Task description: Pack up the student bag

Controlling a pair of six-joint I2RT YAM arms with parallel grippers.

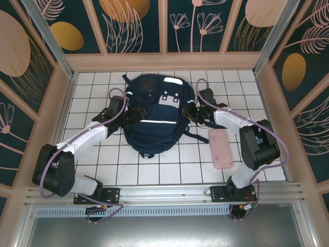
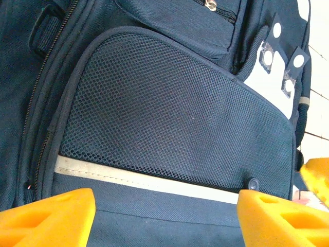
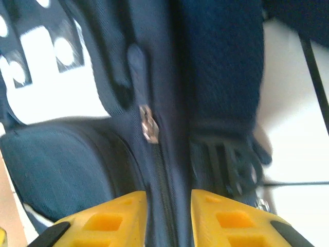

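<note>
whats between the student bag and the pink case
In the top view, a strip of white tiled table, with a black strap of the student bag trailing onto it.

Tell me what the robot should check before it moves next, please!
1. Is the left gripper open? Ok, the jaws are wide apart at the mesh pocket.
2. Is the right gripper lined up on the zip? Ok, it straddles the seam near the zipper pull.
3. Is the right gripper really pinching? Cannot tell.
4. Is the student bag lying on the table? Ok.
5. Is the pink case waiting beside the bag, not touching it? Ok.
</note>
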